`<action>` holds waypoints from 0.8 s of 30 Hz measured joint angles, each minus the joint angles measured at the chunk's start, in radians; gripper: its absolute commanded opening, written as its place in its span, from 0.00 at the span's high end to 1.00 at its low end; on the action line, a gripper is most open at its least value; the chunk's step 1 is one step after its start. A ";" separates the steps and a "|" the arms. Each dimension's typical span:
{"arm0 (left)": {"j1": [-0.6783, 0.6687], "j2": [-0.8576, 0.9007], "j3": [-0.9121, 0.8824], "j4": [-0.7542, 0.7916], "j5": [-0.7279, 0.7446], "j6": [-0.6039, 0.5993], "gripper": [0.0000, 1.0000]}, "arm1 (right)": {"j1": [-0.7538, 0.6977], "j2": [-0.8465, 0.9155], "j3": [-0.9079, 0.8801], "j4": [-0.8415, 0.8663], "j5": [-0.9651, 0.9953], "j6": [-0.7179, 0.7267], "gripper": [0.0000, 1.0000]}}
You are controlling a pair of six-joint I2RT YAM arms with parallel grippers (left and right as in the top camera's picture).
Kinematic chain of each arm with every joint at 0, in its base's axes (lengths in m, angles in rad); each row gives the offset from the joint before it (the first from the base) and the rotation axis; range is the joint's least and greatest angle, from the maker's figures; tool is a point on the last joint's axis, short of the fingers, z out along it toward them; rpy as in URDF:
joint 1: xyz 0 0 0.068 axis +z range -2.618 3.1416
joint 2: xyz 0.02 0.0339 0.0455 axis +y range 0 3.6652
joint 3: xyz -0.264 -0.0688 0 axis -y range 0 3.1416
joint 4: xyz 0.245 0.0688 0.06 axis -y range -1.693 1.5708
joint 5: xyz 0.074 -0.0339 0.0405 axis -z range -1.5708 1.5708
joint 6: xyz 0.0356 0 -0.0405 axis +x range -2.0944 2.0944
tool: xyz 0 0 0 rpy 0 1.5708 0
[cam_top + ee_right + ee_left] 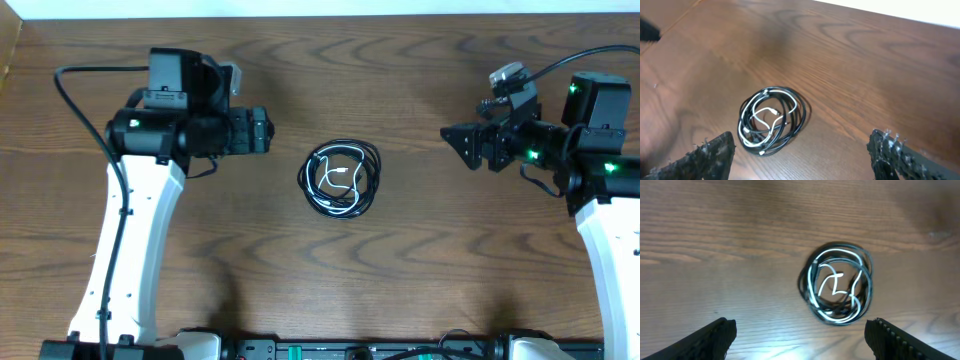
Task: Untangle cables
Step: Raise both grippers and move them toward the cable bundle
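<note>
Black two-finger left gripper [800, 329] and right gripper [801, 146] hover, fingers spread wide apart.
Between them, the long thin black cord [375, 178] and shorter white cord [832, 275] lie coiled together on the brown wooden table [400, 60].

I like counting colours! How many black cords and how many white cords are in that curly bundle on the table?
black cord: 1
white cord: 1
Total: 2 cords, coiled up together in one bundle.
</note>
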 measured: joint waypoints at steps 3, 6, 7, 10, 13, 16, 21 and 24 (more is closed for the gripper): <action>-0.045 0.025 0.000 0.023 -0.027 -0.057 0.15 | 0.000 0.029 0.002 0.011 0.054 0.080 0.20; -0.095 0.081 0.000 0.057 -0.050 -0.131 0.22 | 0.000 0.066 0.003 0.017 0.090 0.140 0.25; -0.108 0.101 0.000 0.067 -0.054 -0.152 0.22 | 0.000 0.081 0.003 0.018 0.098 0.158 0.26; -0.142 0.164 0.000 0.094 -0.063 -0.207 0.24 | 0.000 0.116 0.003 0.018 0.114 0.195 0.28; -0.174 0.220 0.000 0.118 -0.071 -0.247 0.25 | 0.000 0.139 0.003 0.018 0.124 0.218 0.29; -0.204 0.262 0.000 0.136 -0.072 -0.283 0.28 | 0.000 0.148 0.003 0.019 0.127 0.232 0.29; -0.249 0.315 0.000 0.161 -0.096 -0.344 0.28 | 0.000 0.149 0.003 0.019 0.132 0.246 0.29; -0.272 0.343 0.000 0.174 -0.118 -0.380 0.29 | 0.000 0.149 0.003 0.019 0.133 0.249 0.29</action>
